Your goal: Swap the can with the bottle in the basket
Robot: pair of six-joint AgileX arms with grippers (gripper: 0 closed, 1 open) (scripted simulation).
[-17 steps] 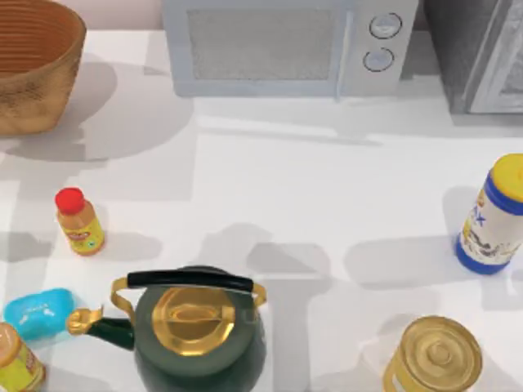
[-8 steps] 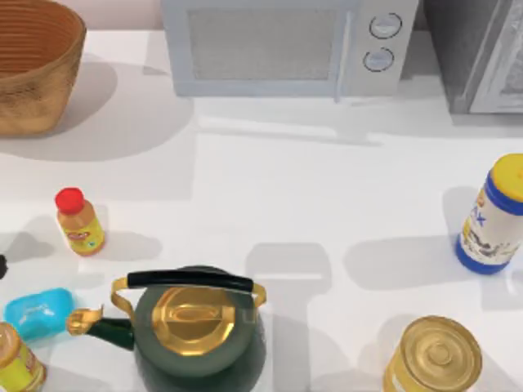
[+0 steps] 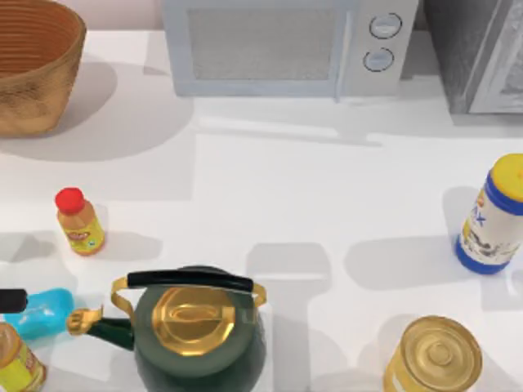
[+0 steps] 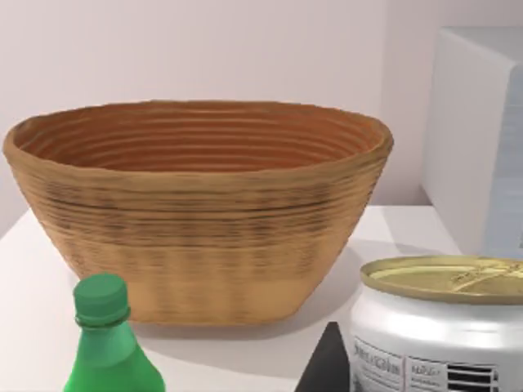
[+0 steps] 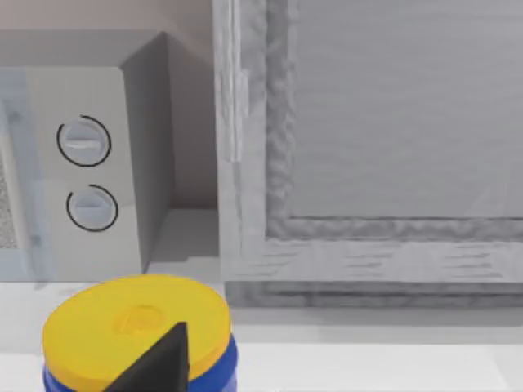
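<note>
The wicker basket stands at the table's far left corner and looms large in the left wrist view; its rim and upper walls hold nothing, and its floor is hidden. In front of it stand a green bottle and the white can with its dull gold top. A dark part of my left gripper shows right beside the can. Seen from above, my left gripper pokes in at the left edge over a blue bar. A red-capped bottle stands upright on the table, left of centre.
A green kettle with gold lid sits front centre, a large yellow tin front right. My right gripper hangs by a yellow-lidded blue container at the right. A microwave lines the back; a yellow bottle stands front left.
A dark part of my left arm has come into the top view at the left edge and moved toward the front, over the blue bar. The objects on the table have not moved.
</note>
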